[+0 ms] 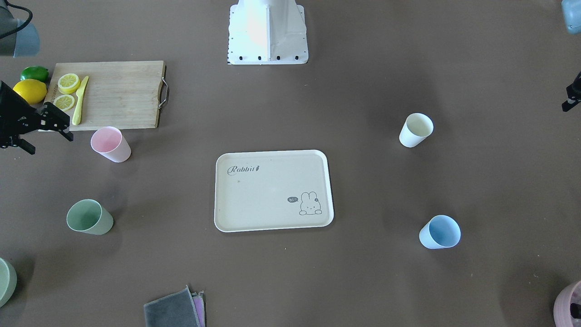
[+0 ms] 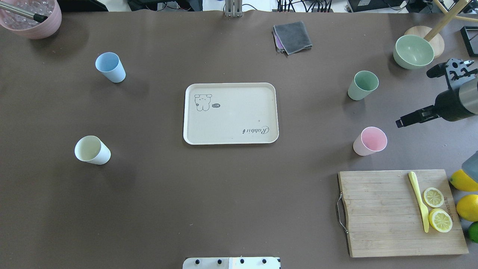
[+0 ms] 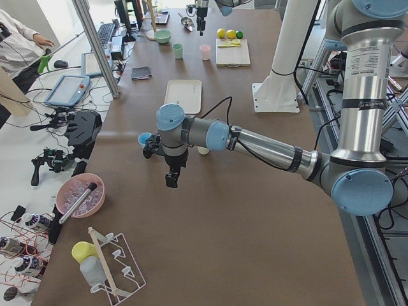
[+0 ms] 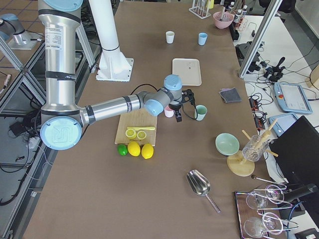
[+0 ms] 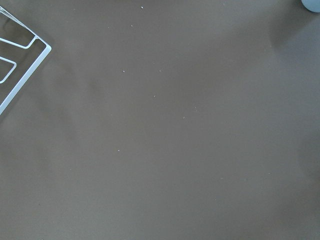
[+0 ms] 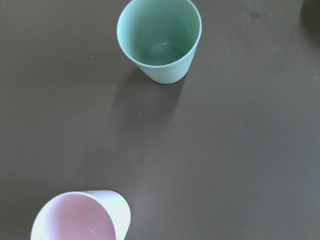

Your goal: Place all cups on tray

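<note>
Pastel cups (image 2: 363, 85) all stood off tray (image 2: 230, 85); right gripper (image 1: 51, 144) gaped near pink cup (image 2: 369, 141), descent-and-grasp due; left gripper (image 3: 166, 167): finger state unclear.

Your right gripper (image 1: 51, 143) hangs low with its jaws apart; your left gripper (image 3: 164, 167) hovers on an outstretched arm, jaw state unclear.

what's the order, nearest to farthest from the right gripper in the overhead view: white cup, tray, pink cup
1. pink cup, right side, just by the right gripper
2. tray, table centre
3. white cup, far left side
</note>
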### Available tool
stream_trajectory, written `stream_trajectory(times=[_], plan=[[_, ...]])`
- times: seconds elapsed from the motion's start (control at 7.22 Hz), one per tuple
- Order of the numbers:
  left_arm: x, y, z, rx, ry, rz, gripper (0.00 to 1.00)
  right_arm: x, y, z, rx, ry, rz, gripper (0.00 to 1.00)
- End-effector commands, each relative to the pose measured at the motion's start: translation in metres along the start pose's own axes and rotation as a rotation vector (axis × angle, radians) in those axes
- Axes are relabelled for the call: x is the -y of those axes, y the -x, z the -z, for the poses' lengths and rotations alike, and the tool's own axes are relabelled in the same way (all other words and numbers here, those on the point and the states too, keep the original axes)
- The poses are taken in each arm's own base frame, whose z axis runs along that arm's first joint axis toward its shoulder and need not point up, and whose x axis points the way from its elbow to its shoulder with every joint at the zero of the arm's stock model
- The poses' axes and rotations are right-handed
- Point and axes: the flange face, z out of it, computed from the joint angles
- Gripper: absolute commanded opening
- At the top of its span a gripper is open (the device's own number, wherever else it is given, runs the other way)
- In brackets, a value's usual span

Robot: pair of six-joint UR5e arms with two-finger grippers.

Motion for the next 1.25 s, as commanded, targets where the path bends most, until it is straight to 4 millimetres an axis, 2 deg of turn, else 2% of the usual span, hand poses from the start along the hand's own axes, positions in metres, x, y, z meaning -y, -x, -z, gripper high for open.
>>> stream_trajectory(times=[0.0, 0.28, 0.42, 0.55, 0.69, 0.83, 1.11], plan=[[0.0, 0.0, 0.0, 0.0, 0.001, -0.001, 0.98, -0.007, 0.025, -0.027, 0.004, 0.04, 0.044, 1.0], [0.0, 0.0, -0.001, 0.0, 0.002, 0.0, 0.98, -0.007, 0.044, -0.045, -0.025, 0.035, 0.051, 0.99], [-0.001, 0.001, -0.001, 0.002, 0.003, 0.001, 0.98, -0.005, 0.046, -0.049, -0.024, 0.039, 0.053, 0.83], [-0.001, 0.001, -0.001, 0.002, 0.003, 0.001, 0.98, -0.009, 0.04, -0.059, -0.034, 0.058, 0.047, 0.62], [-0.001, 0.001, -0.002, 0.002, 0.004, 0.002, 0.98, -0.011, 0.042, -0.063, -0.028, 0.069, 0.05, 0.34], [-0.001, 0.001, -0.003, 0.001, 0.007, 0.003, 0.98, -0.009, 0.047, -0.063, -0.018, 0.07, 0.054, 0.0], [-0.001, 0.001, -0.003, 0.001, 0.007, 0.003, 0.98, -0.006, 0.054, -0.06, -0.009, 0.068, 0.06, 0.0]])
